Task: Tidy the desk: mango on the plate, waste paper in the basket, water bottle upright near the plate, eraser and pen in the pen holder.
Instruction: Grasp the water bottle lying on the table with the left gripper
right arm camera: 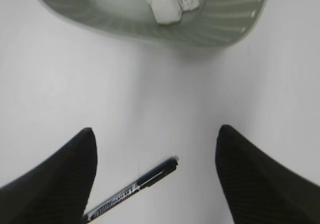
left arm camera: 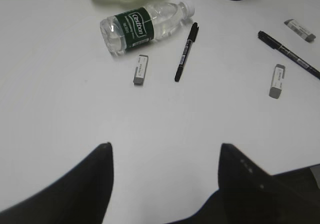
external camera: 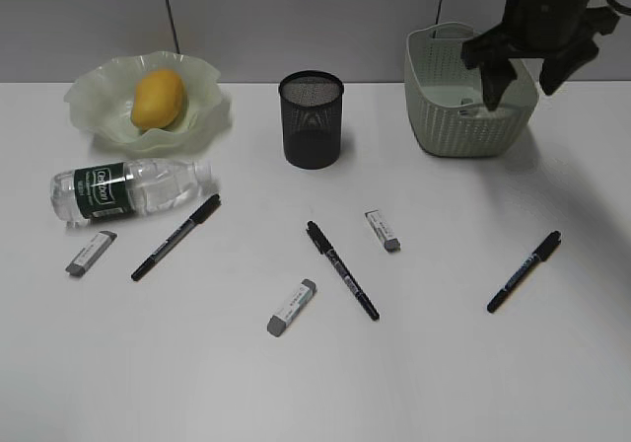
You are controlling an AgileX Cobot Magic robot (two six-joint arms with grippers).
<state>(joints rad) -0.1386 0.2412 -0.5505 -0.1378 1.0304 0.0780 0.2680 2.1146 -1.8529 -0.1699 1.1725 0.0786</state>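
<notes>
The yellow mango (external camera: 158,99) lies in the ruffled green plate (external camera: 94,85). In front of it the water bottle (external camera: 128,190) lies on its side. The waste paper (right arm camera: 165,4) sits inside the green basket (external camera: 468,116). My right gripper (external camera: 523,79) hangs open and empty above the basket's front rim; in its wrist view the right gripper (right arm camera: 156,131) frames a pen (right arm camera: 135,186) on the desk far below. Three pens (external camera: 177,237) (external camera: 342,269) (external camera: 525,270) and three erasers (external camera: 91,253) (external camera: 292,307) (external camera: 383,230) lie loose. The left gripper (left arm camera: 165,149) is open over bare desk.
The black mesh pen holder (external camera: 312,119) stands upright between plate and basket. A grey wall panel closes off the back of the white desk (external camera: 444,383). In the left wrist view the bottle (left arm camera: 142,26), an eraser (left arm camera: 141,69) and a pen (left arm camera: 186,51) lie ahead.
</notes>
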